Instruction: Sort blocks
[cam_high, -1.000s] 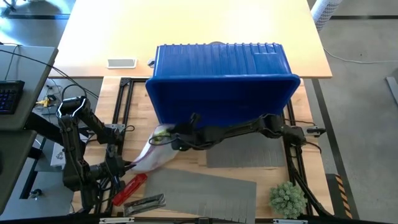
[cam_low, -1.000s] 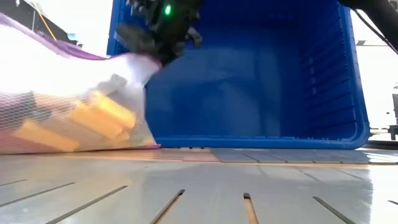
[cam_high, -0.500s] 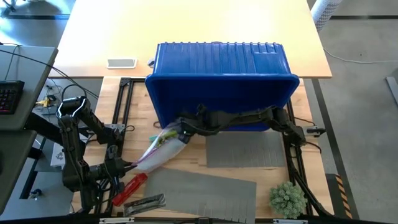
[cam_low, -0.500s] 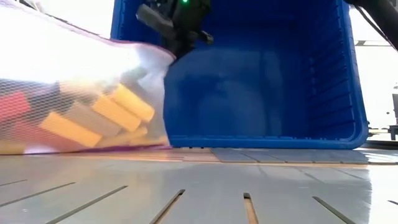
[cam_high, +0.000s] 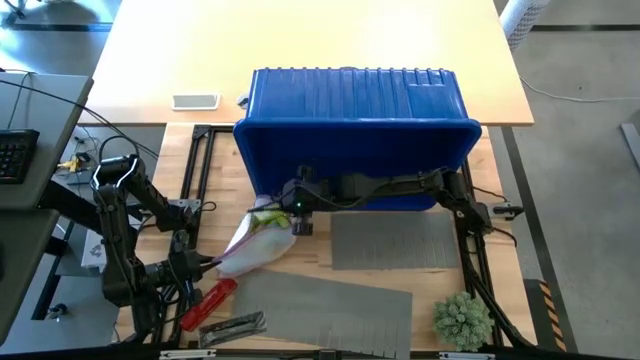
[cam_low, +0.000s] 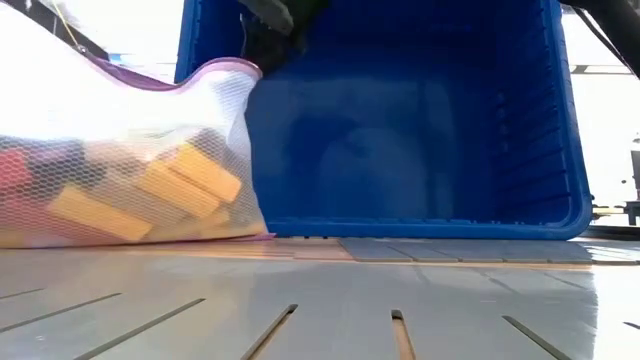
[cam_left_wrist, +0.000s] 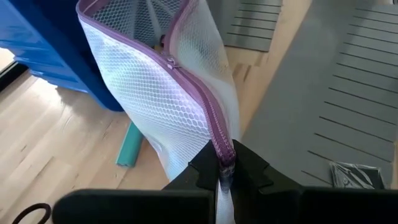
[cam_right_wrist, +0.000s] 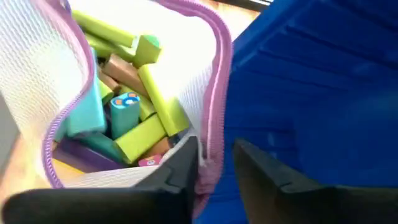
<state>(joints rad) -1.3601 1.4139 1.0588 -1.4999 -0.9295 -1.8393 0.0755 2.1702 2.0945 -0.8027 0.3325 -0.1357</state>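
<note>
Many blocks (cam_right_wrist: 134, 99), smooth rectangular bars, are lying inside a white mesh bag (cam_left_wrist: 180, 93) beside the blue ribbed bin (cam_high: 355, 125). Left gripper (cam_left_wrist: 222, 177) is pinching its purple zipper end; right gripper (cam_right_wrist: 211, 165), fingers parted, is straddling the bag's rim.
</note>
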